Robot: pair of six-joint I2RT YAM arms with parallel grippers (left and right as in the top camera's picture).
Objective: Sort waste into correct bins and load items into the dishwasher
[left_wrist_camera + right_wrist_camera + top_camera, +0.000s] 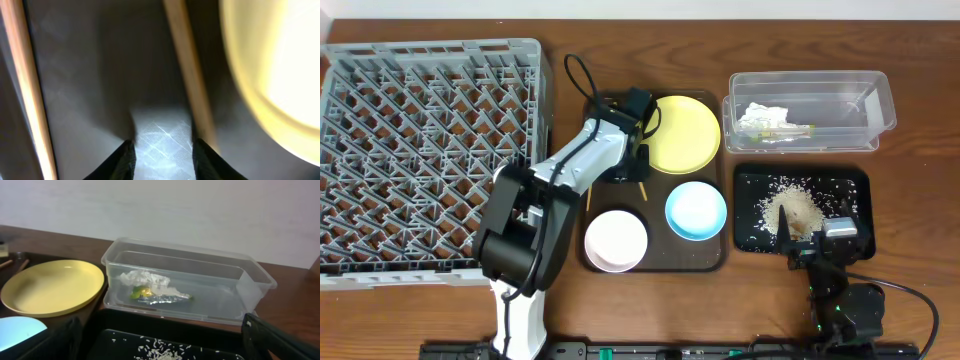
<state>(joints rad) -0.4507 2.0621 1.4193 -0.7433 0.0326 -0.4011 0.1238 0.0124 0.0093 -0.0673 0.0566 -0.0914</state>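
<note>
On the brown tray, my left gripper (635, 160) reaches down beside the yellow plate (682, 133). Seen from the left wrist, its gripper (164, 159) is open a narrow way over bare tray. One chopstick (190, 75) runs right by the right fingertip (205, 160), and the other chopstick (25, 85) lies far left. A light blue bowl (696, 210) and a white bowl (616, 240) sit on the tray's near half. The clear tub (880, 100) holds the tissue (760, 115) and wrapper (785, 130). Rice scraps (795, 205) lie in the black tray (850, 185). My right gripper (820, 232) hangs wide open and empty over it.
The grey dish rack (430, 150) fills the table's left side, just short of the brown tray (658, 255). From the right wrist I see the tub (250, 280) against the back wall, the plate (52, 287) to its left, and rice (160, 352) just below.
</note>
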